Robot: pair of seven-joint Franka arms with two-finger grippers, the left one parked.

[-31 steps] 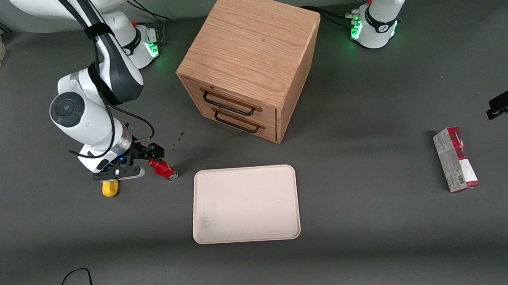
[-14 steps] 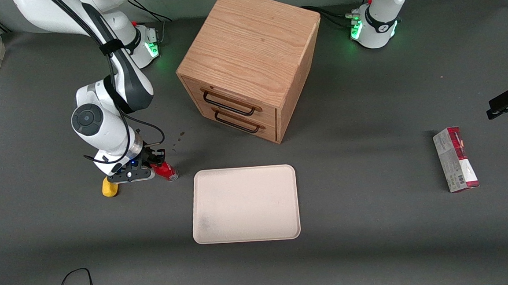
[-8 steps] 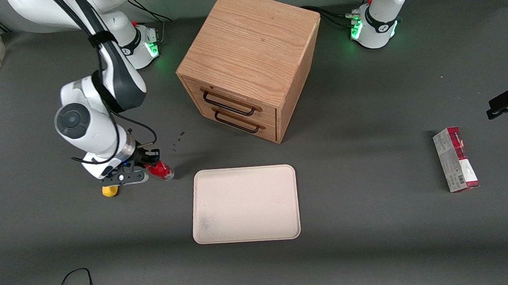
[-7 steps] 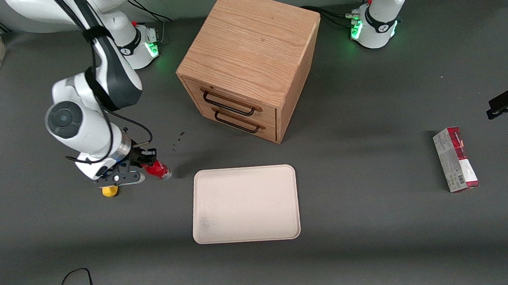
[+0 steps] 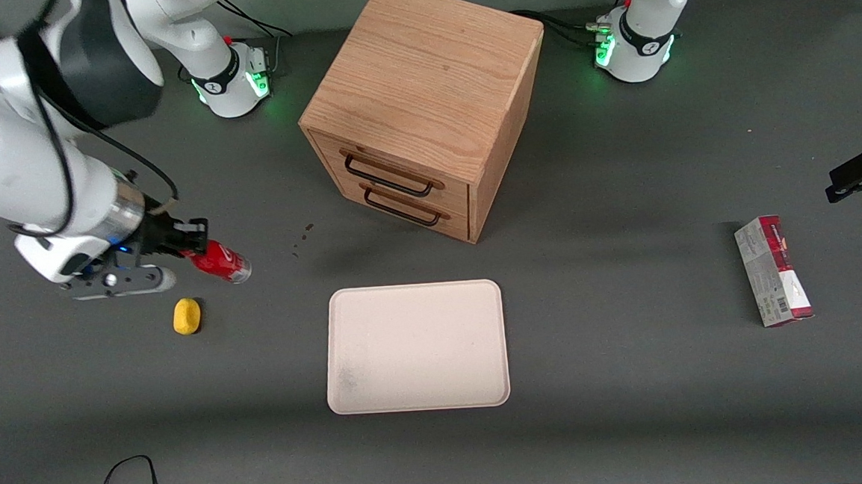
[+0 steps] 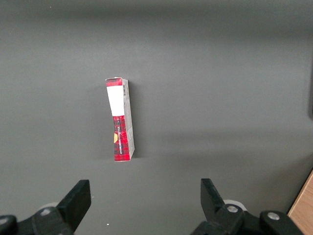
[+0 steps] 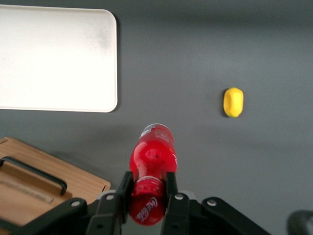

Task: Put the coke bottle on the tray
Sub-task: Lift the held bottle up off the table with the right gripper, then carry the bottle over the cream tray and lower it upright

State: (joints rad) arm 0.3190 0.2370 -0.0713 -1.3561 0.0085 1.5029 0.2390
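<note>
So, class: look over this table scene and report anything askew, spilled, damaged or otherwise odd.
Little stands out. A few small dark specks mark the table in front of the drawer cabinet, like a minor spill. The tray has a faint grey smudge. The gripper holds the coke bottle tilted in the air, fingers shut on it.

white Coca-Cola script on the coke bottle (image 7: pixel 148 208), print on the red-and-grey carton (image 5: pixel 773 270) too small to read

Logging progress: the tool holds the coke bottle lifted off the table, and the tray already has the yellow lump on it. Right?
Not quite: the tray is bare. The front view shows the lump on the table beside it. The tool does hold the bottle aloft.
</note>
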